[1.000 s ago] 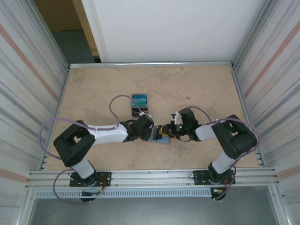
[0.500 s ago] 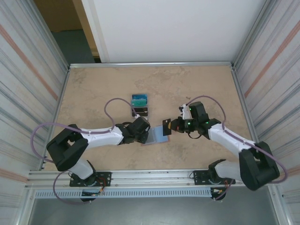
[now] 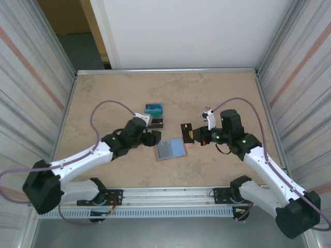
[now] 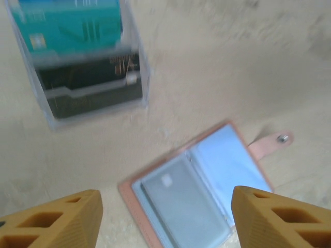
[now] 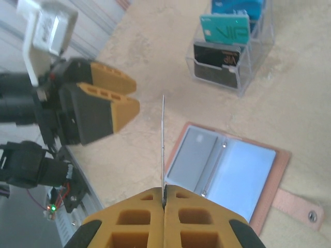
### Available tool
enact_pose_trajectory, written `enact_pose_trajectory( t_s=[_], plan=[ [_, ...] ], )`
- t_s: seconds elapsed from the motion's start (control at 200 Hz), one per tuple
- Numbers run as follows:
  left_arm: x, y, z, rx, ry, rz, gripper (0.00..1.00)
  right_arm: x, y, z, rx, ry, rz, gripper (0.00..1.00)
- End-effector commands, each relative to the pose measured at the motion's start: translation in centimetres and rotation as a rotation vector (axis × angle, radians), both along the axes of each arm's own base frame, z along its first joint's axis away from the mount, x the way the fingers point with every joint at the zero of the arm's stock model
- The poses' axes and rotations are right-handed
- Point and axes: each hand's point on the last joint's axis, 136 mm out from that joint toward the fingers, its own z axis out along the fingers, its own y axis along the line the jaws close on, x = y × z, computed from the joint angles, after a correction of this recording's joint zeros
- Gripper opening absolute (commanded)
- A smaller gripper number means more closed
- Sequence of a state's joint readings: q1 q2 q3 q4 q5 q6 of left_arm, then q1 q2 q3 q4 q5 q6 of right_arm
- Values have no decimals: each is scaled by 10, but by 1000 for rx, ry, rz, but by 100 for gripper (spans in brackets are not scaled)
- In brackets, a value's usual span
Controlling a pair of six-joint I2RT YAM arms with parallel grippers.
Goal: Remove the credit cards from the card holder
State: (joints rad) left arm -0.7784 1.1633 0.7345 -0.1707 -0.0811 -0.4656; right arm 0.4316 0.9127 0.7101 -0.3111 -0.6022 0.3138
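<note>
Ok, beige tabletop [image 3: 103,93] is sitting between corrugated side walls [image 3: 31,93]. Card holder [image 3: 171,149] is lying open mid-table. Left gripper [image 3: 153,138] is hovering spread just left of it. Right gripper [image 3: 192,135] is pinching a dark credit card [image 3: 185,129] on edge by the middle of its long right side. Clear card stand [image 3: 154,116] is standing farther back, white wall [image 3: 196,31] behind.

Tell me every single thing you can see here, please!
table: one, beige, under everything
card holder: one, pink, lying open mid-table
grey card: one, grey, in the card holder's pocket
held card: one, dark, gripped beside the card holder
clear stand: one, see-through, behind the card holder
teal cards: two, teal and blue, upright in the stand
dark card: one, black, stand's front slot
left tool: one, orange, open beside the card holder
right tool: one, orange, shut on the held card
</note>
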Motion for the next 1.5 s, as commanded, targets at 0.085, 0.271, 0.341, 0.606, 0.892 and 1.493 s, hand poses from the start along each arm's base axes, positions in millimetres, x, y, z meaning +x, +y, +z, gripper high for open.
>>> enact_pose_trajectory(
  t_s=[0.085,0.271,0.341,0.606,0.892,1.493],
  plan=[
    [-2,-16,78,-102,-262,-290,72,-7,9,33,-35,-141,137,0],
    [-22,-37,112,-104,-360,-602,71,-15,23,50,-38,-186,248,0],
    [-29,-46,116,-100,-359,-701,72,-17,30,51,-53,-189,288,0],
    [-45,-66,123,-139,-337,-916,72,-29,52,56,-94,-207,417,0],
    [-61,-79,108,-117,-288,-1028,45,-28,61,59,-96,-201,476,0],
    [-31,-52,110,-110,-391,-648,0,7,32,71,42,-312,176,73]
  ],
)
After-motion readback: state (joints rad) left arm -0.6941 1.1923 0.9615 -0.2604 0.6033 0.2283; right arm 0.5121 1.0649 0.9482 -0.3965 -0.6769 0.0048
